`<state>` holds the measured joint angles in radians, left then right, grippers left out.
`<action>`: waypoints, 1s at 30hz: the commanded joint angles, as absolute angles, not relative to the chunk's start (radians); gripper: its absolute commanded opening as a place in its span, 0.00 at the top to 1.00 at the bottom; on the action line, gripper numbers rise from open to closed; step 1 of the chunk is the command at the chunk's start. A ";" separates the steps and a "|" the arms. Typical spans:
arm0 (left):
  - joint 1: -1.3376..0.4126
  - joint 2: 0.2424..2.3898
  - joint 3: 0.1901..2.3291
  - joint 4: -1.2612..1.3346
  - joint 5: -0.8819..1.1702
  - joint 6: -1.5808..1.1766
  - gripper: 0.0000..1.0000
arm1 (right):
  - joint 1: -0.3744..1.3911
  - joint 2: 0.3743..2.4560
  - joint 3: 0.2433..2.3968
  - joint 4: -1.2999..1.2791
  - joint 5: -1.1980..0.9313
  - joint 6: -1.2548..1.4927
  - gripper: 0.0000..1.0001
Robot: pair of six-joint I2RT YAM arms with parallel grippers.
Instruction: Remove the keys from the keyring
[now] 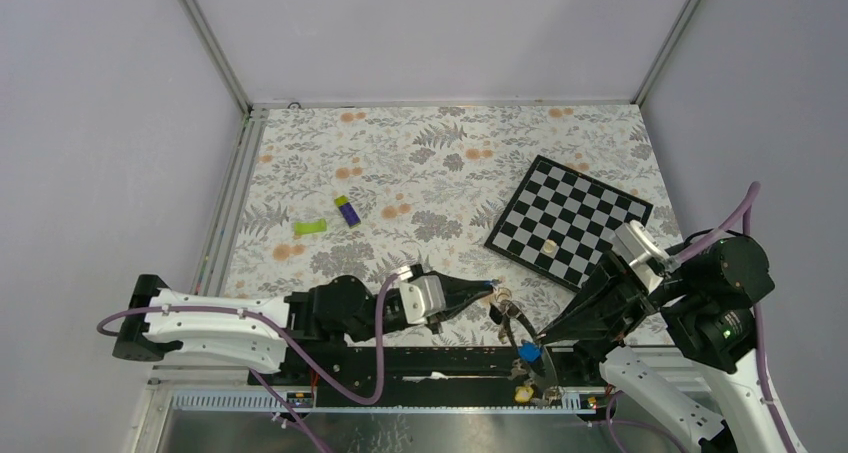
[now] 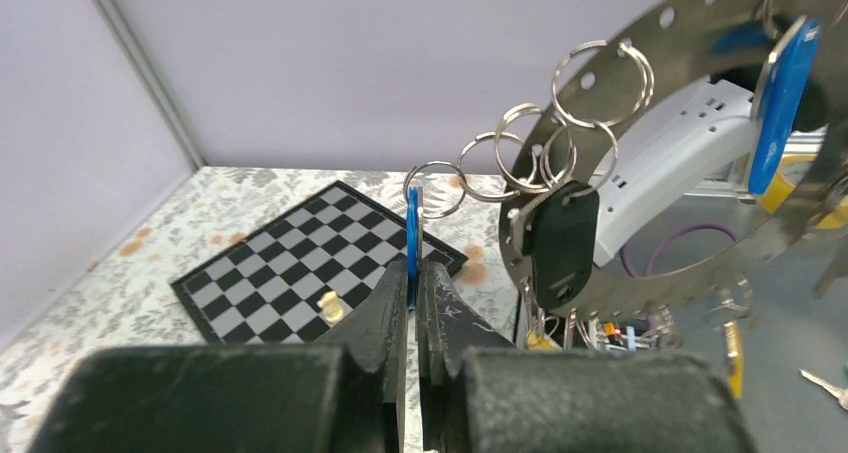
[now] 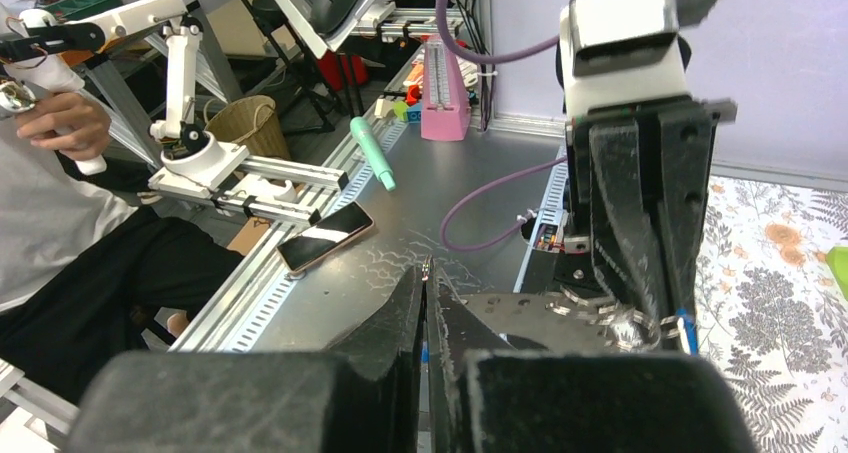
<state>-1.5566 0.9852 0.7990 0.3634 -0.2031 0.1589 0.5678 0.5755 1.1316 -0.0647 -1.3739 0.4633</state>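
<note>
At near edge of table (image 1: 420,163), L claw (image 2: 412,275) clamped on blue key (image 2: 412,228), R claw (image 3: 428,288) prob. gripping keyring (image 2: 660,288).

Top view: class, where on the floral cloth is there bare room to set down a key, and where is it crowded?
Free: the far strip of cloth beyond the green piece and purple block; the gap between that block and the chessboard. Crowded: the near edge, where the left end effector and right end effector meet at the keyring.

Silver keyring (image 2: 650,58), blue and black keys (image 2: 783,103), black-and-white chequered board (image 1: 570,220) (tablecloth (image 1: 420,163) grey-and-orange floral)
</note>
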 commanded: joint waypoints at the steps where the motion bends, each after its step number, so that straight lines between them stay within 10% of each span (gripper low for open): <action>1: -1.557 0.923 0.869 0.318 -0.286 0.235 1.00 | 0.571 0.553 1.130 -0.141 -1.335 0.384 0.93; 30: -1.557 0.906 0.996 0.175 -0.274 0.316 1.00 | 0.570 0.488 1.045 -0.343 -0.970 0.162 0.54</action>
